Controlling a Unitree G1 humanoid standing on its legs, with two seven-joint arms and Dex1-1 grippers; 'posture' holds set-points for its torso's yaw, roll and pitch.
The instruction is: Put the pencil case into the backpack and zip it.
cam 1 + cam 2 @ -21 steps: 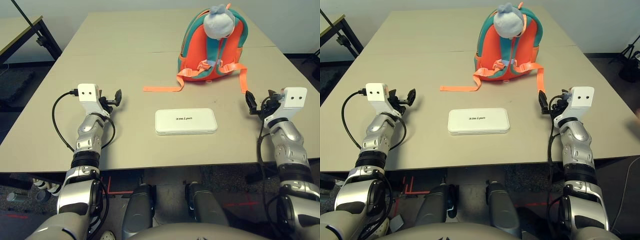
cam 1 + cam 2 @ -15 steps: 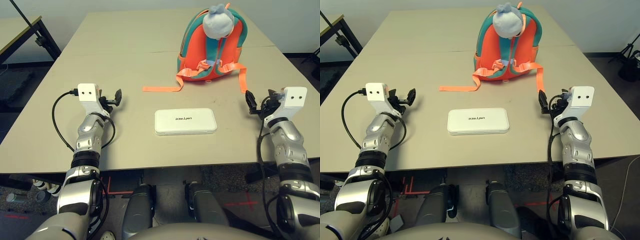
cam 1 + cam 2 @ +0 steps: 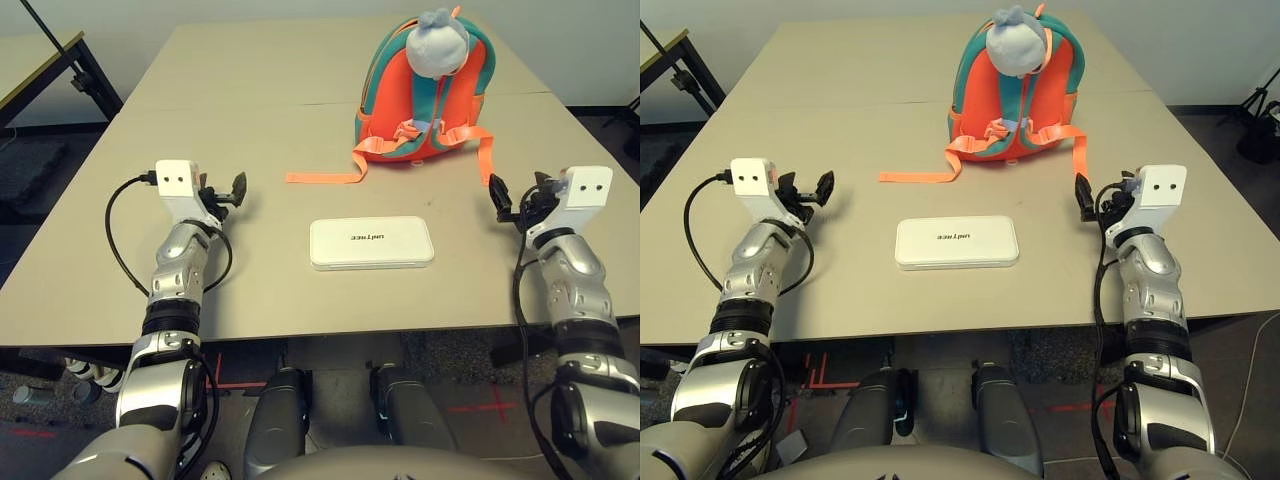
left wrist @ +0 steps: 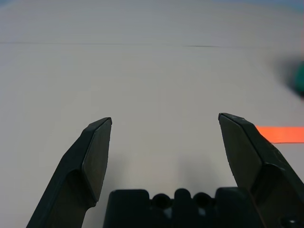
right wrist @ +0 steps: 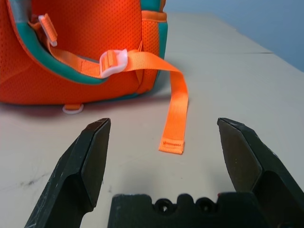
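The white pencil case lies flat near the table's front edge, midway between my arms. The orange backpack with teal trim and a grey-blue plush head stands upright at the back, its orange straps trailing onto the table. My left gripper hovers open to the left of the case, nothing between its fingers. My right gripper stands open to the right of the case, close to a trailing strap end, with nothing held.
The beige table has a seam running across it behind the case. A long orange strap lies on the table left of the backpack. A dark table frame stands at the far left on the floor.
Both grippers have lifted slightly and turned a little inward; the pencil case and backpack have not moved.
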